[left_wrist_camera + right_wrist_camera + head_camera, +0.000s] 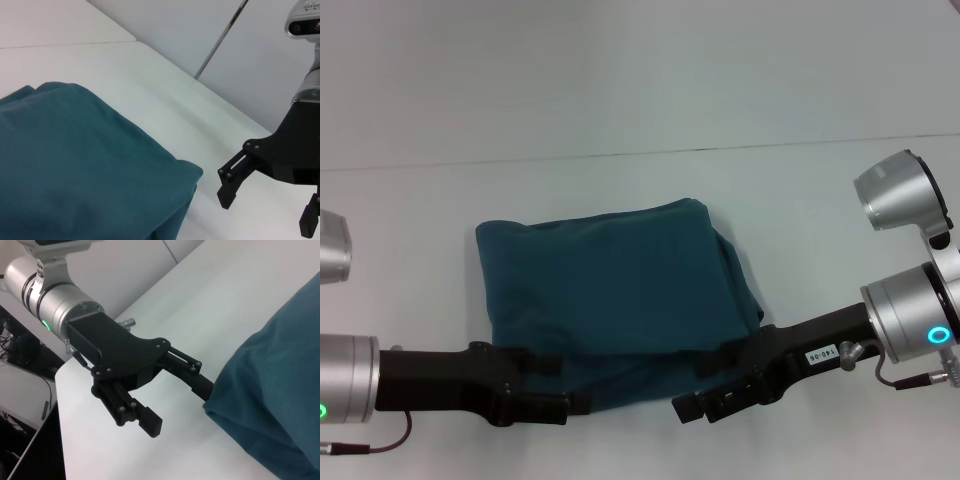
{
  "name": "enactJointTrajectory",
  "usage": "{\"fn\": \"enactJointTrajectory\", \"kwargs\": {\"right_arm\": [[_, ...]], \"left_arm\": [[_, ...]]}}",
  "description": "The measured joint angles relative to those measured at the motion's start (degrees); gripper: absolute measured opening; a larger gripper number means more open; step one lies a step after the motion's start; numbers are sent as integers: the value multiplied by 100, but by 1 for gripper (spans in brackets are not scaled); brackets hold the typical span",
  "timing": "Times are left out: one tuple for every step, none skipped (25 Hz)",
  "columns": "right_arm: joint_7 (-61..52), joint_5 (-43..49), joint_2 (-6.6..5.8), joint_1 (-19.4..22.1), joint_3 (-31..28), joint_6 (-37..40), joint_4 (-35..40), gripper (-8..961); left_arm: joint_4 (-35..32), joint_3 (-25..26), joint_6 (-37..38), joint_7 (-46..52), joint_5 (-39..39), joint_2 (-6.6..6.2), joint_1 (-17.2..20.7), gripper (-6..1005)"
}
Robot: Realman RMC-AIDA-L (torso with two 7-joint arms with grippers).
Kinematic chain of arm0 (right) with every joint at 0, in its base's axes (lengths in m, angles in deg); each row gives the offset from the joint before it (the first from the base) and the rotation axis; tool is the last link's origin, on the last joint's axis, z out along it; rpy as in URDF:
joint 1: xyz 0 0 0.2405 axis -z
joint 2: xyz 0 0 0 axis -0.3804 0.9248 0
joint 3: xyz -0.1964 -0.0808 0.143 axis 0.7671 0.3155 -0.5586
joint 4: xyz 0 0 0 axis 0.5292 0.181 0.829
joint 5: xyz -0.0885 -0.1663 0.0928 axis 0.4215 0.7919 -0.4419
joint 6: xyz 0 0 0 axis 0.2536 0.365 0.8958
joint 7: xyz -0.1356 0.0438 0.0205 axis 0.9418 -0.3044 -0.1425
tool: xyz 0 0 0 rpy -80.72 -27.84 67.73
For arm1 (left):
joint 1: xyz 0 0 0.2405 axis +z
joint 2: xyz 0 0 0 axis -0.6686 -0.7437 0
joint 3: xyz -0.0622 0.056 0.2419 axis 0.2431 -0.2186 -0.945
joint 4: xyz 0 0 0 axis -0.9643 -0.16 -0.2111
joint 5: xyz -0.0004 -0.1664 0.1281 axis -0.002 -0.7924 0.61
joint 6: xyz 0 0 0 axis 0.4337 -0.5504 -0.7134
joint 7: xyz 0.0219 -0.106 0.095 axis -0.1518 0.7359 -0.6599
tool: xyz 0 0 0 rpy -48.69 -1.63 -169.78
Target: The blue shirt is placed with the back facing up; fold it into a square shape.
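The blue shirt (610, 290) lies folded into a rough square on the middle of the white table. Its near edge sits between my two grippers. My left gripper (552, 388) is open at the shirt's near left corner. In the right wrist view the left gripper (175, 405) has one finger touching the shirt's edge (270, 390) and the other finger free over the table. My right gripper (702, 386) is open at the near right corner. In the left wrist view the right gripper (267, 207) stands just apart from the shirt's corner (100, 165), holding nothing.
The white table (620, 120) has a seam line running across it behind the shirt. Its edge (57, 390) shows in the right wrist view, close beside my left arm. Bare tabletop lies around the shirt on all sides.
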Motion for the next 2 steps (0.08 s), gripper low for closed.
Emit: {"fn": "enactJointTrajectory", "kwargs": {"right_arm": [[-2, -1, -1, 0, 0, 2, 0, 956], [-3, -1, -1, 0, 0, 5, 0, 956]], "left_arm": [[0, 0, 2, 0, -1, 0, 0, 826], [0, 0, 4, 0, -2, 0, 1, 826]]}}
